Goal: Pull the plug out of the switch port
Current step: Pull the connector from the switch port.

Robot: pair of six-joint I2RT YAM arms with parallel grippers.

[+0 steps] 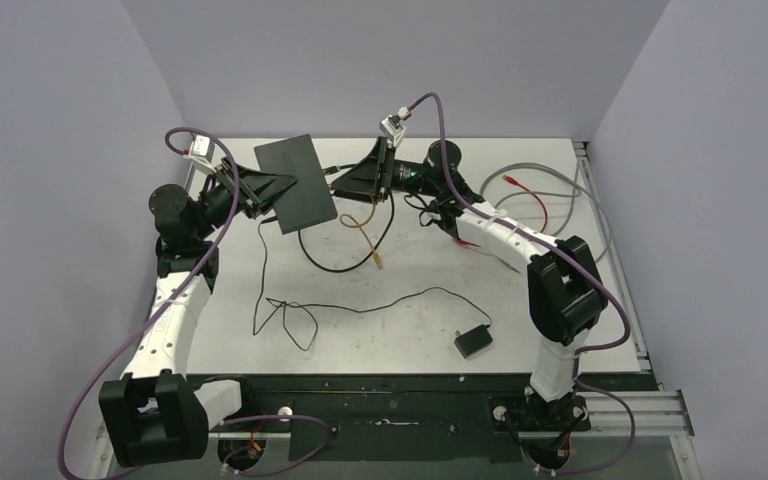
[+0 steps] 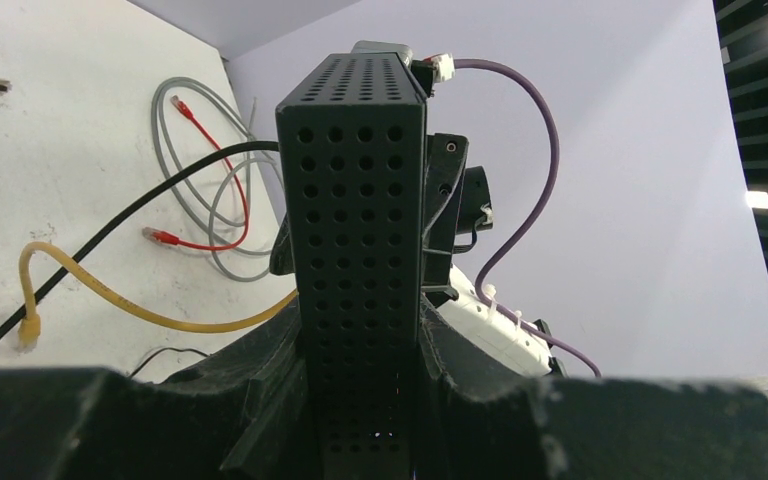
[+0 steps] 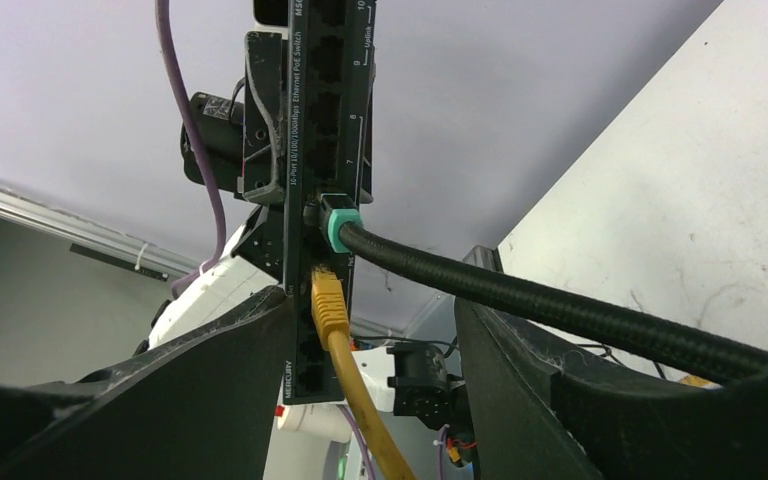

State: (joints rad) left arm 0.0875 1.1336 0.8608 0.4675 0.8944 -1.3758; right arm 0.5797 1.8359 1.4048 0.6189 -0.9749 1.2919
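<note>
The switch (image 1: 295, 183), a flat black box, is lifted off the table and tilted, with my left gripper (image 1: 260, 195) shut on its perforated end (image 2: 360, 220). In the right wrist view its port row (image 3: 325, 100) faces me. A yellow plug (image 3: 328, 300) and a teal-collared plug (image 3: 340, 222) on a black braided cable (image 3: 560, 310) sit in neighbouring ports. My right gripper (image 3: 375, 320) is open, its fingers on either side of the yellow plug and cable without touching them. From above, the right gripper (image 1: 338, 182) is at the switch's right edge.
The yellow cable (image 1: 365, 225) and the black cable (image 1: 330, 265) hang down to the table. A small black adapter block (image 1: 473, 341) with a thin cord (image 1: 360, 305) lies near the front. Grey (image 1: 550, 190) and red (image 1: 530, 195) cables are coiled at the back right.
</note>
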